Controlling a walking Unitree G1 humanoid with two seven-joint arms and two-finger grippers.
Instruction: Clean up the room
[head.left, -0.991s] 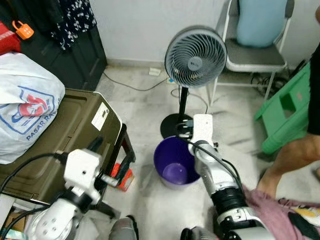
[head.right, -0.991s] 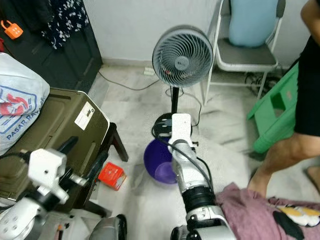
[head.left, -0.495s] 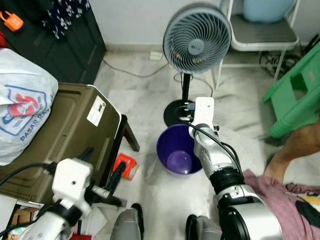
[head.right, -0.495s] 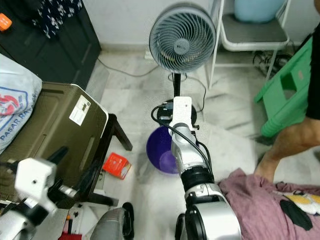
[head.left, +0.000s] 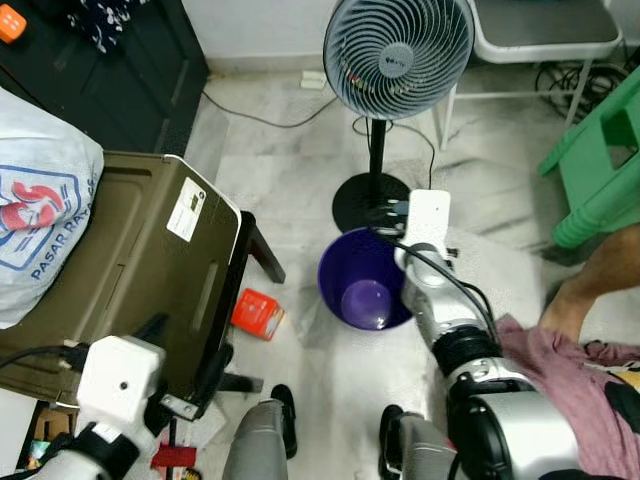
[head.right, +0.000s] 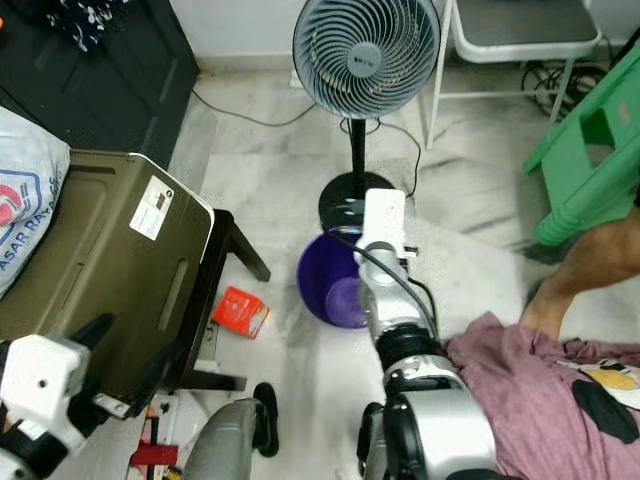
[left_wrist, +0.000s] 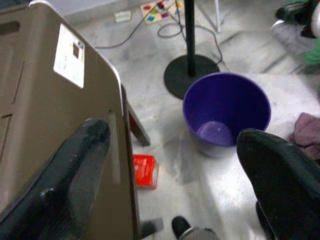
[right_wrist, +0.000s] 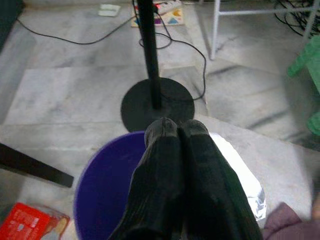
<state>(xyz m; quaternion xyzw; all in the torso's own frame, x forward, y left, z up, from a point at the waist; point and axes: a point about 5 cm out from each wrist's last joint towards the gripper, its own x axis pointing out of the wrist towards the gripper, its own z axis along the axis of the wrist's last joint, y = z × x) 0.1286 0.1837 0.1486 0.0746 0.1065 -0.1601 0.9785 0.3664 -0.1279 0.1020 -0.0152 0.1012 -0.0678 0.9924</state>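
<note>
Bright, even indoor light; wrist views softly blurred up close

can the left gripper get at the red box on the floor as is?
Probably not: the small red cardboard box lies in open floor beside the olive-brown bin, but the left gripper is open above the bin's edge, the bin partly between.

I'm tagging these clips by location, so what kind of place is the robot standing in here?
Most likely a lived-in room of a home, perhaps a bedroom or storage corner. A standing fan is on the pale stone floor, a purple bucket sits by its base, and a pink cloth lies on the floor.
</note>
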